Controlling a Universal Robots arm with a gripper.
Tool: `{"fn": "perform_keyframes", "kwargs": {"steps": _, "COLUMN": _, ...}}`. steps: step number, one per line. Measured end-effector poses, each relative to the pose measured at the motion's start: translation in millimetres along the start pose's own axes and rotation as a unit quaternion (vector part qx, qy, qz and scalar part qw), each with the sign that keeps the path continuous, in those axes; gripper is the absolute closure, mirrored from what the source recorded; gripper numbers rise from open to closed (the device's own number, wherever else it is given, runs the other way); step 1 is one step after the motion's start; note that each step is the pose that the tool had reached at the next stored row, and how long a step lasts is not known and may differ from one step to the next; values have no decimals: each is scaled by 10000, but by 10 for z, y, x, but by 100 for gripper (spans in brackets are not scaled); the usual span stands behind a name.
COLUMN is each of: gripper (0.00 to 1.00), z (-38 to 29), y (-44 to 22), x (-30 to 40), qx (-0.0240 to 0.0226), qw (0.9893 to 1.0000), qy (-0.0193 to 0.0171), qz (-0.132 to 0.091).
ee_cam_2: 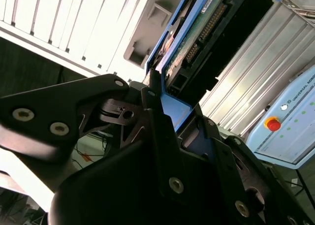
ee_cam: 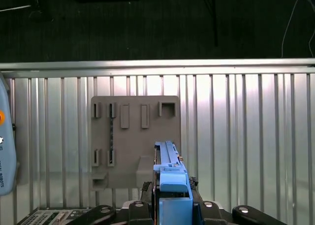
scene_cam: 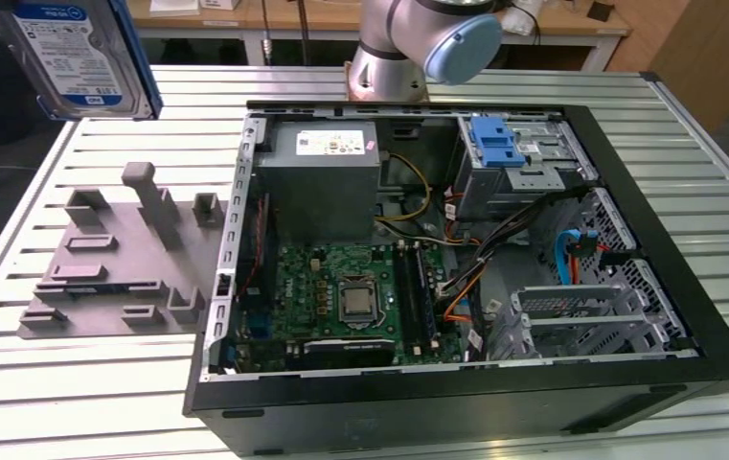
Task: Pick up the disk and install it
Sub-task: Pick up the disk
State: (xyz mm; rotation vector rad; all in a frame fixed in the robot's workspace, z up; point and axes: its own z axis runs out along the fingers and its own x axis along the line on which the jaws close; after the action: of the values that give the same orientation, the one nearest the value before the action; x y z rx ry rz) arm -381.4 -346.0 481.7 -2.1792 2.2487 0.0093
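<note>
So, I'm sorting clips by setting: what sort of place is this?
Probably a robotics lab bench: an open computer case lies on a slatted metal table beside a grey fixture plate, and the hand holds the disk aloft.

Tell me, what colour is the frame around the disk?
Blue; the frame of the disk shows best in the first wrist view.

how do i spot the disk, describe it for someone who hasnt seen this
Start at the open computer case, then look to the exterior view's upper left, above the grey fixture plate. The disk hangs there in the air: flat, with a blue-and-white label and blue bracket, unlike the grey box and metal cage inside the case.
</note>
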Motion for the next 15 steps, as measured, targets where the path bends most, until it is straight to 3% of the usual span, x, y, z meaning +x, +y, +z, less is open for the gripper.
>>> {"fn": "perform_keyframes", "kwargs": {"steps": 9, "gripper": 64, "z": 0, "y": -37, "x": 187, "qx": 0, "qw": 10000, "qy": 0, "qz": 0}}
{"fn": "perform_keyframes", "kwargs": {"steps": 15, "gripper": 64, "z": 1, "y": -166, "x": 211, "qx": 0, "qw": 10000, "qy": 0, "qz": 0}}
